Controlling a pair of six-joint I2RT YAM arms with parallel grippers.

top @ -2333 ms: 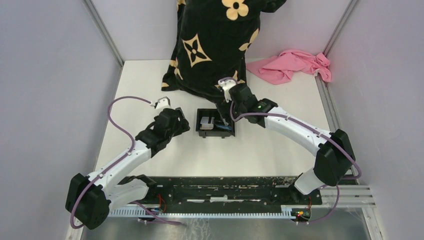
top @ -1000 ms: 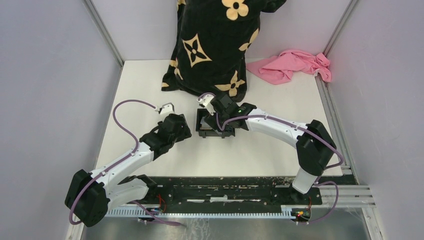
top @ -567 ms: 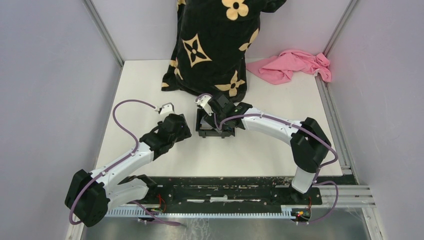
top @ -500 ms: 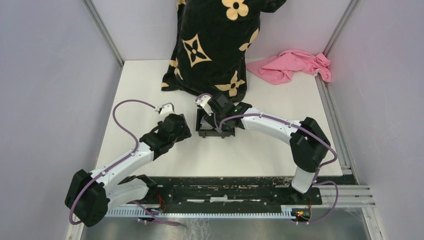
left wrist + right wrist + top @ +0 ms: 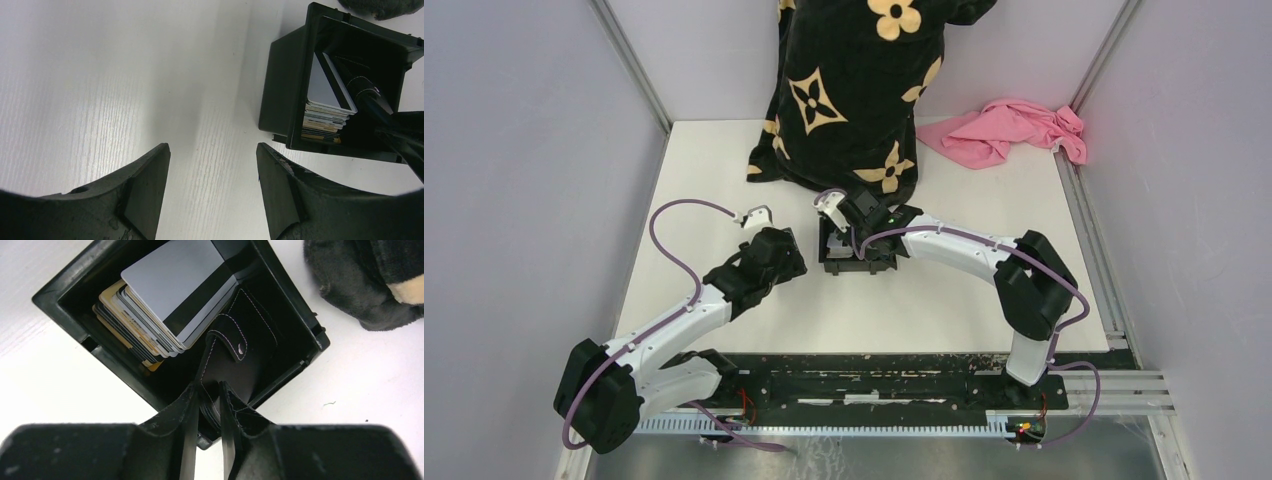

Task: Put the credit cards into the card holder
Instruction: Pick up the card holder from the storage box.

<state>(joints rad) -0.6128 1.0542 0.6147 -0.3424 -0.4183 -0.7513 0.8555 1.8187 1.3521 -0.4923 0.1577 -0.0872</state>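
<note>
– Black stitched folding card holder [image 5: 240, 340]: what's changed?
– The right hand [image 5: 207, 392] has swung from behind the black plastic tray [image 5: 65, 302] down into it, now pinching the holder's near end. Lifting comes next, I'd judge.
– Cards?
– Stacked thin plastic credit cards [image 5: 170, 300], grey on top, just left of that hand. The left hand [image 5: 212, 157] hovers spread over the white surface [image 5: 100, 75].

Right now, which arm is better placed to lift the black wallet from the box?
Right. The right gripper is shut on the small black stitched card holder inside the black plastic tray; the left gripper hangs open over the white table beside it.
</note>
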